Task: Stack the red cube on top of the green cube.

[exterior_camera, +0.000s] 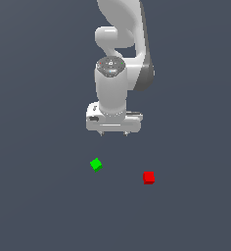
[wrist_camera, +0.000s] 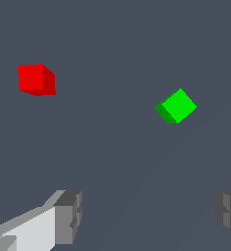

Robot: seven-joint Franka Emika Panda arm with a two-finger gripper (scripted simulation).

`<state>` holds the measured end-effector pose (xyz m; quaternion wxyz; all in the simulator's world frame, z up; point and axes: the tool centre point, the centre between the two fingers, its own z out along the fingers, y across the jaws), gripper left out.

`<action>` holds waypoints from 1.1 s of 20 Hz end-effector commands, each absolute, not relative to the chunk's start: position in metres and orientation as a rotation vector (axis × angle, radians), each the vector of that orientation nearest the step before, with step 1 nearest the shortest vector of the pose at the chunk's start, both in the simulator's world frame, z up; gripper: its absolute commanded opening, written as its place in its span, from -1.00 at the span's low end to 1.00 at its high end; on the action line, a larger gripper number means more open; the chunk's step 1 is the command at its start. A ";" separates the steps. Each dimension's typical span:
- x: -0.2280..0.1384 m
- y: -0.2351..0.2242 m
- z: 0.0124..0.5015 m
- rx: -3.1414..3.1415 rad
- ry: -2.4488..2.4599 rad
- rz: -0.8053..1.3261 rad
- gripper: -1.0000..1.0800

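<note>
Other stuff: nothing I can see on the surface besides the two cubes; the stretch btw my gripper (exterior_camera: pixel 114 133) and each cube is bare.
In the way: the green cube (exterior_camera: pixel 96 164) sits well apart from the red cube (exterior_camera: pixel 148 177), not touching, so neither blocks the other.
Red cube vs gripper: in the exterior view it lies nearer the camera than my hand and off toward the exterior view's right. In the wrist view the red cube (wrist_camera: pixel 35 79) shows well clear of my fingers (wrist_camera: pixel 68 217), not btw them.
Green cube vs gripper: in the exterior view it's nearer the camera than my hand, slightly toward the exterior view's left. Turned corner-on to the camera, while the red one sits squarer. Wrist view shows the green cube (wrist_camera: pixel 176 106) also clear of my fingers.
Gripper: jaws spread wide, holding nothing; both fingertips show at the wrist view's edge w/ a wide gap btw them. In the exterior view it's off the surface.
Surface: flat, plain dark grey-blue floor (exterior_camera: pixel 39 196), no marks.
Room: no walls or edges visible, same grey-blue everywhere.
</note>
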<state>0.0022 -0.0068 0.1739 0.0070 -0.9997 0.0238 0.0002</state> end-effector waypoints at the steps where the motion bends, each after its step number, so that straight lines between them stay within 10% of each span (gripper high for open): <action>1: 0.002 -0.007 0.174 -3.127 0.074 0.000 0.92; 22: 0.065 0.067 0.123 -3.133 0.027 0.000 0.92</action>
